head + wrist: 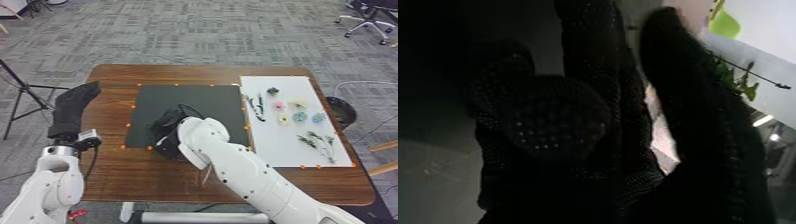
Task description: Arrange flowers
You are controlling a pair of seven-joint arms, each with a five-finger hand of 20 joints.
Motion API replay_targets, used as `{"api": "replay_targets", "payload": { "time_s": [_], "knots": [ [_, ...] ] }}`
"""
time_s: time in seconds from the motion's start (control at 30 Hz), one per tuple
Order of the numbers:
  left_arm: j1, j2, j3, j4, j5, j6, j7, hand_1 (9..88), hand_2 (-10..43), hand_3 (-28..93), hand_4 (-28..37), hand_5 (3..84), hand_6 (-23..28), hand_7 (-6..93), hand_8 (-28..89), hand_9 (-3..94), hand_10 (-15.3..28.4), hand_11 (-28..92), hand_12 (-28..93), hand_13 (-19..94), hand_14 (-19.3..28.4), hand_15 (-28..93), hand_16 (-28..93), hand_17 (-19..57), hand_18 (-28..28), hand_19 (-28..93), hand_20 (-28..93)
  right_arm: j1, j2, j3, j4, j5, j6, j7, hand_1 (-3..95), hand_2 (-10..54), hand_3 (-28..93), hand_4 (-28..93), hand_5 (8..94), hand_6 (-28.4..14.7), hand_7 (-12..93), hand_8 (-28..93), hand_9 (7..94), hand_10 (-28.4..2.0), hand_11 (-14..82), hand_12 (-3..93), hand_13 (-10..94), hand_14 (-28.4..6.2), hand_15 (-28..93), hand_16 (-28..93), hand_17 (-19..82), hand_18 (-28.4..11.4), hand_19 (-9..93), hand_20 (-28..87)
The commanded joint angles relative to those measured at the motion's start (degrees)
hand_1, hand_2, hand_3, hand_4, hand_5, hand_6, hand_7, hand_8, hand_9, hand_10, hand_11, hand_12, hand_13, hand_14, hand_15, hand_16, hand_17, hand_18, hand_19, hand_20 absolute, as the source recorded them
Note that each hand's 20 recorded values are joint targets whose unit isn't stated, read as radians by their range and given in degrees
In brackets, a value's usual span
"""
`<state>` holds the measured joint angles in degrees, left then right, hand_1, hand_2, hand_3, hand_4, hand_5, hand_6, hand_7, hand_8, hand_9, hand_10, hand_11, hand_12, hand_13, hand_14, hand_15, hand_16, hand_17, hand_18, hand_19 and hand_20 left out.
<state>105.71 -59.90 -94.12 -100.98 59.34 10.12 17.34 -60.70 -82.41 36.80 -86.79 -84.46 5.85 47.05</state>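
Flowers Laid Out on White Sheet, Right Hand Lowered Over Dark Mat

At the right of the frame, a white sheet [266,150] was spread on the brown wooden table [169,185]. On its upper half, small flower heads were set apart from one another: a dark one [273,91], a pink one [279,106], a cream one [299,102], a yellow one [284,119], a teal one [299,117] and a blue one [319,117]. Below them, leafy green sprigs [323,146] were laid. Slender dark-and-white items [258,108] were placed along the sheet's left edge.

Near the centre, the right hand [167,126] was held over the dark mat [200,94], beside a thin dark loop [184,105]; whether it was clamped on anything could not be told. From its wrist, a bright green shape [725,24] and a leafy stem [742,82] were seen beyond the black glove.

At the left, the left hand [75,107] was pointed toward the upper part of the frame, its fingers straight and kept together, with nothing gripped.
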Motion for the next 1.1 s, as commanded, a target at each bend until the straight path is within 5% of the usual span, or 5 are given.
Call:
{"api": "replay_targets", "payload": {
  "time_s": [0.03, 0.2, 0.4, 0.83, 1.1],
  "knots": [
    [2.85, -1.62, -2.17, -0.79, 1.43, -0.48, -0.28, 22.1, -0.3, 71, -26.1, 50.9, 3.6, 13.9, -7, 47.0, 13.6, 20, 14, 36, 14.9, 11, 5, 4.9, 12.5, 10, 18, 0.23, -0.54, 2.35, -0.64, 0.31, -5.87, -0.75, 42.4, -9.5, 58, -1, 72.8, -5.4, 17, 16, 89.2, -12.7, 17.6, 17.9, 94, 0.0, 55, 22, 65, -13.2, 68, 38],
    [6.11, -1.96, -4.21, 0.12, 0.55, 3.04, -0.28, 22.5, -0.2, 71, -26.4, 50.9, 3.3, 13.9, -7, 47.3, 13.7, 19, 14, 36, 14.7, 10, 5, 5.2, 12.3, 9, 18, 3.04, 5.03, 1.40, -4.92, -2.08, -10.52, -4.68, 38.9, -7.5, 60, -3, 70.3, -5.0, 20, 0, 86.4, -14.3, 17.3, 19.1, 94, -2.3, 45, 29, 61, -15.3, 67, 34],
    [7.02, -2.36, -5.47, 0.94, 1.30, 3.63, -0.61, 21.9, 0.7, 71, -27.3, 51.5, 3.2, 13.8, -7, 47.9, 13.7, 19, 14, 36, 14.8, 10, 4, 6.0, 11.6, 8, 18, 3.63, 15.27, 3.85, -13.81, -1.32, -14.81, -9.26, 37.1, -8.4, 59, -3, 63.5, -5.5, 18, -4, 76.9, -17.2, 16.1, 20.0, 80, -11.0, 35, 32, 44, -20.6, 55, 31],
    [9.07, -3.32, -7.35, -0.91, 2.12, 3.14, -0.21, 21.3, 1.3, 72, -27.9, 51.6, 3.1, 13.7, -7, 48.1, 13.6, 19, 14, 36, 14.6, 11, 4, 6.1, 11.4, 8, 18, -11.93, 31.27, 21.81, -29.38, -13.35, -16.20, -18.67, 33.1, -9.5, 57, -8, 54.2, -6.9, 13, -2, 62.0, -19.8, 11.7, 20.3, 68, -15.3, 30, 28, 37, -22.0, 47, 34],
    [9.59, -3.81, -7.71, -2.07, 1.78, 3.09, 0.17, 21.5, 1.0, 72, -27.8, 51.6, 3.1, 13.8, -7, 48.2, 13.5, 19, 14, 36, 14.5, 11, 4, 6.1, 11.5, 8, 18, -27.32, 37.02, 33.78, -34.53, -32.57, -10.49, -23.59, 32.5, -9.5, 55, -12, 52.8, -7.2, 11, -2, 60.9, -19.7, 11.0, 20.7, 67, -15.4, 30, 28, 36, -22.2, 47, 35]
  ]
}}
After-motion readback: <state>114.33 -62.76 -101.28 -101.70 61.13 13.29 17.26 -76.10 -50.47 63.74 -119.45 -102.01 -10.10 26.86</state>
